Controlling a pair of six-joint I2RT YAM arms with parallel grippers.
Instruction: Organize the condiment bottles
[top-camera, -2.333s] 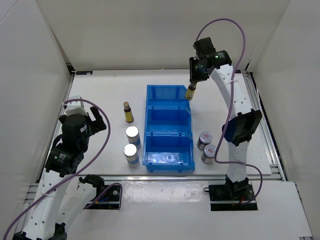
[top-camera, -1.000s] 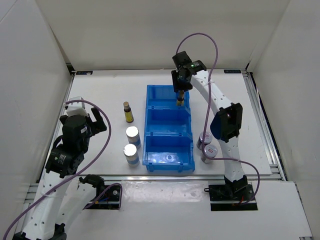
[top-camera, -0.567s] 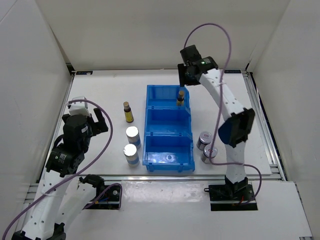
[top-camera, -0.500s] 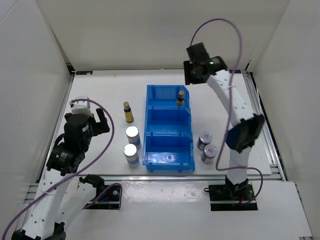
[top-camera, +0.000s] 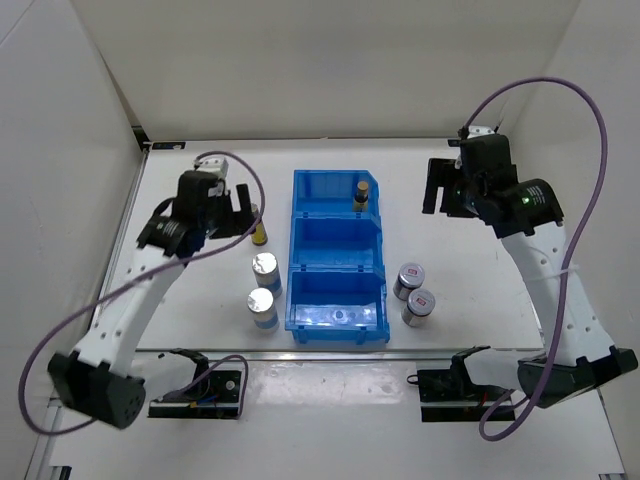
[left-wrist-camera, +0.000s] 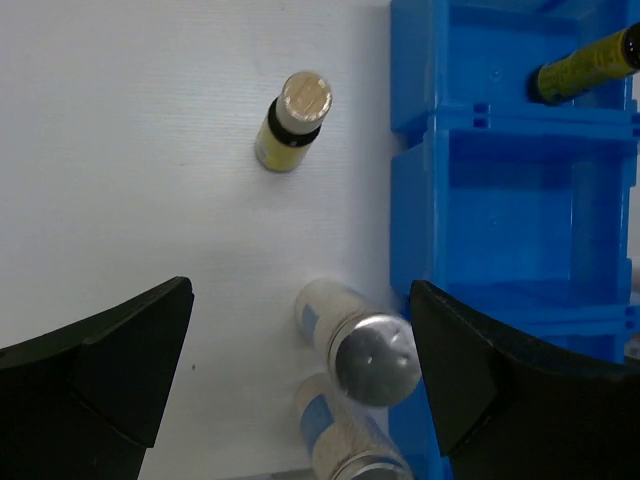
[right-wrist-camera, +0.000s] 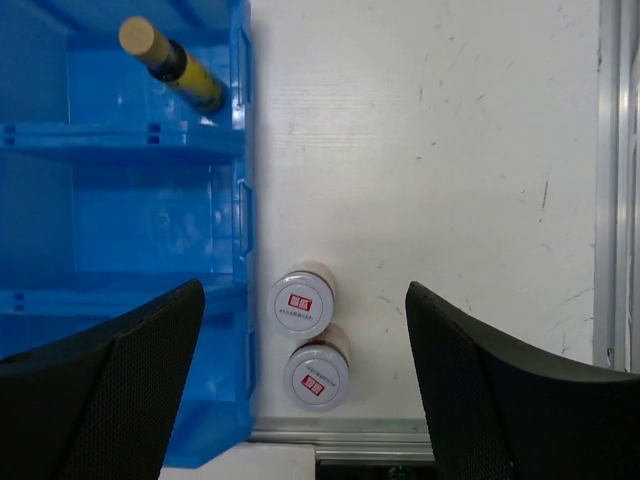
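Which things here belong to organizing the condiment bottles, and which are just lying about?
Job: blue three-compartment bin; brown bottle in the far compartment; loose brown bottle; white bottles; grey bottles.
Other: table.

Brown bottle (top-camera: 360, 195) in bin (top-camera: 300, 182), far compartment, other brown bottle (left-wrist-camera: 292, 122), white bottles (top-camera: 265, 269) (top-camera: 262, 304) left, grey bottles (top-camera: 408, 280) (top-camera: 420, 304) right

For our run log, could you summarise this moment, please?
left gripper: open, empty | right gripper: open, empty | blue bin: one brown bottle, far compartment | on table: other brown bottle, white bottles, grey bottles
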